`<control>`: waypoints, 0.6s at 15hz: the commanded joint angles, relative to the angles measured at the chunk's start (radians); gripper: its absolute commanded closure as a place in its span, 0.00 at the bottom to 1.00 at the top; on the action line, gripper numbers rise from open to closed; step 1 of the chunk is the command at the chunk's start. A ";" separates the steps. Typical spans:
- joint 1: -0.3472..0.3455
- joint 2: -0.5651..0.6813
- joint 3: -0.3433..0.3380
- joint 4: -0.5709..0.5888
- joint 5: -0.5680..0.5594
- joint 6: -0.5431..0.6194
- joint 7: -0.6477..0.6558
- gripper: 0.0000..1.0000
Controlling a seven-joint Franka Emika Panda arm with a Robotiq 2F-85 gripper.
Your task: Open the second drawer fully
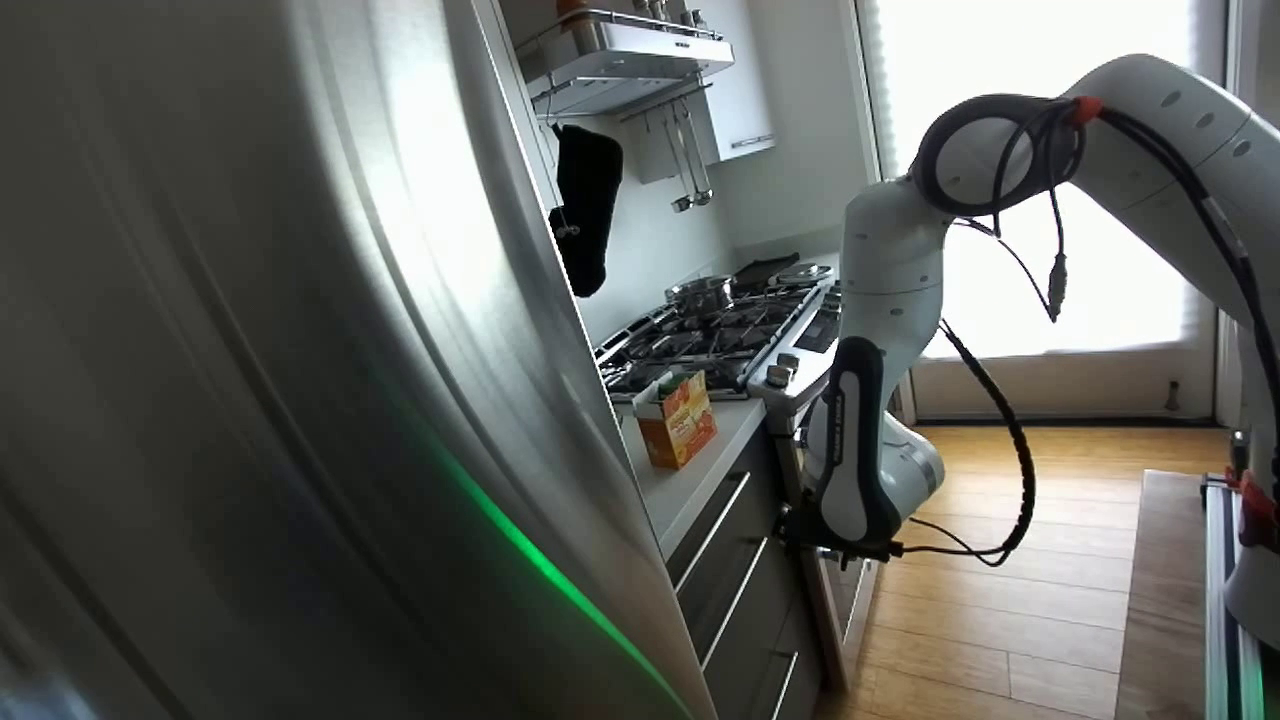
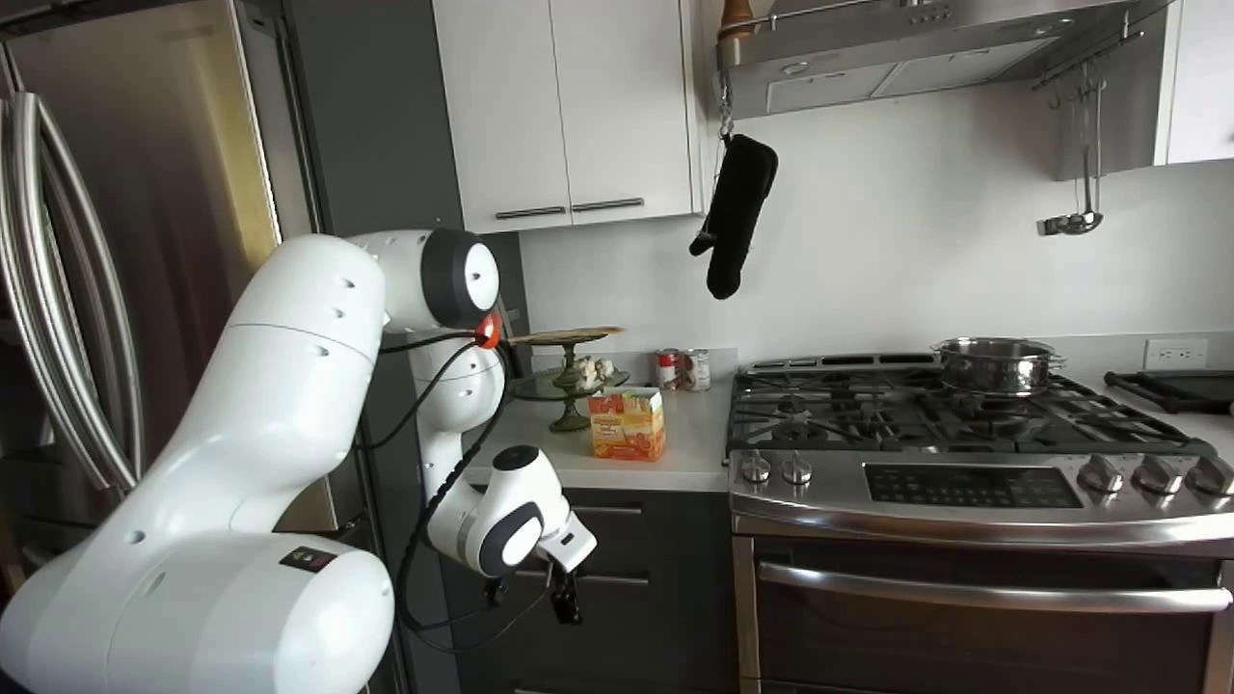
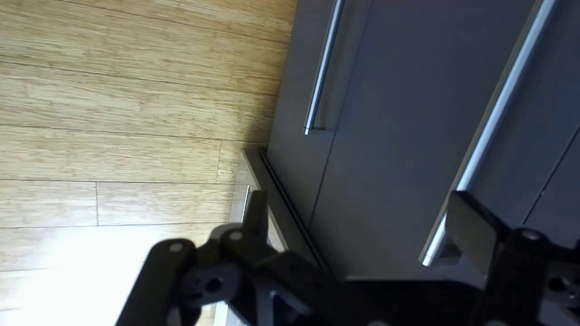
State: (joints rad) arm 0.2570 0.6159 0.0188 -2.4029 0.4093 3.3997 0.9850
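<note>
Claw (image 3: 358, 195) in the wrist view: fingers (image 3: 469, 228) spread wide, gripping nothing. In front of it is the second drawer (image 3: 408, 122), closed, between a bottom drawer (image 3: 297, 90) and a top drawer (image 3: 564, 203), all dark grey. Its silver bar handle (image 3: 496, 117) slants past the upper finger, whose tip hides part of it near one end; whether they touch cannot be told.

Lining up for the grasp seems the step in hand. Best would be to ease the claw upward until the bar sits midway, turn square to it, and take hold farther from its end; then a straight, level pull should keep the drawer from binding.

In an exterior view, a pale tabletop (image 2: 699, 439) carries an orange box (image 2: 627, 424). Beside it stands a stove (image 2: 974, 525) with a steel pot (image 2: 998, 368). Pale wooden floor (image 1: 1040, 600) meets a bright door (image 1: 1120, 290).
</note>
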 commanded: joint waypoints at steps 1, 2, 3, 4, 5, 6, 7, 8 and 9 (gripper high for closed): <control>0.046 0.150 -0.009 0.108 0.102 0.126 0.016 0.00; 0.034 0.177 0.005 0.131 0.109 0.151 0.009 0.00; 0.003 0.202 0.036 0.158 0.094 0.174 0.005 0.00; -0.013 0.230 0.054 0.184 0.080 0.210 -0.002 0.00; -0.038 0.250 0.081 0.206 0.059 0.227 -0.004 0.00; -0.072 0.279 0.112 0.234 0.022 0.268 -0.007 0.00; -0.087 0.307 0.129 0.259 0.002 0.312 -0.009 0.00; -0.112 0.326 0.154 0.282 -0.012 0.312 -0.001 0.00; -0.068 0.258 0.126 0.222 0.050 0.273 -0.032 0.00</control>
State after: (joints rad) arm 0.2064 0.8751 0.1234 -2.1818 0.4363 3.6704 0.9861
